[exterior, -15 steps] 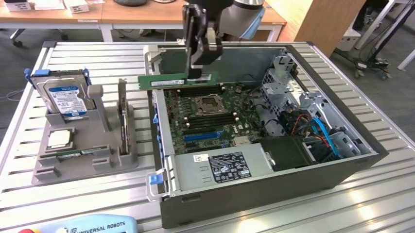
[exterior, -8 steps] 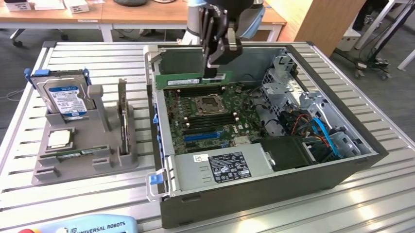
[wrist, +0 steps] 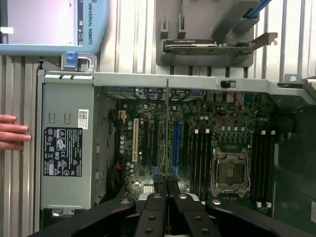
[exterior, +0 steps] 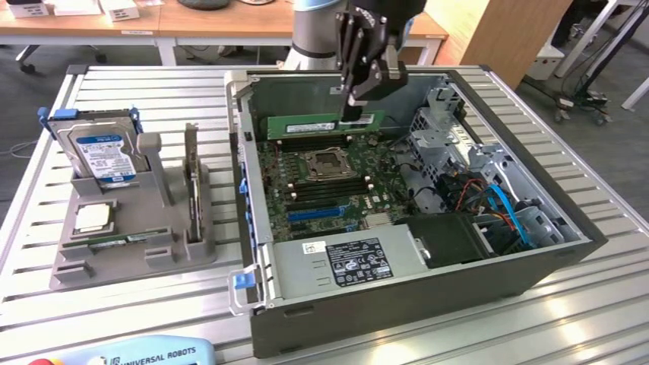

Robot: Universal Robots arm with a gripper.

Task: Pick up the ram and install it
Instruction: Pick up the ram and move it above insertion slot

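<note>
Closest to me, the teach pendant (exterior: 152,353) lies at the table's edge. Behind it sits the open computer case (exterior: 406,304), with a grey power supply (exterior: 350,262) filling its near end. A person's fingers (wrist: 15,129) rest on the slats just beside that end. Further in, the motherboard (exterior: 315,190) lies exposed, hemmed by the drive cage (exterior: 457,152) on the exterior view's right. Short of the processor socket (exterior: 327,162), the gripper (exterior: 357,114) is clamped on the ram (exterior: 315,125). The stick hangs on edge above the board, well short of the far wall, jutting toward the exterior view's left.
</note>
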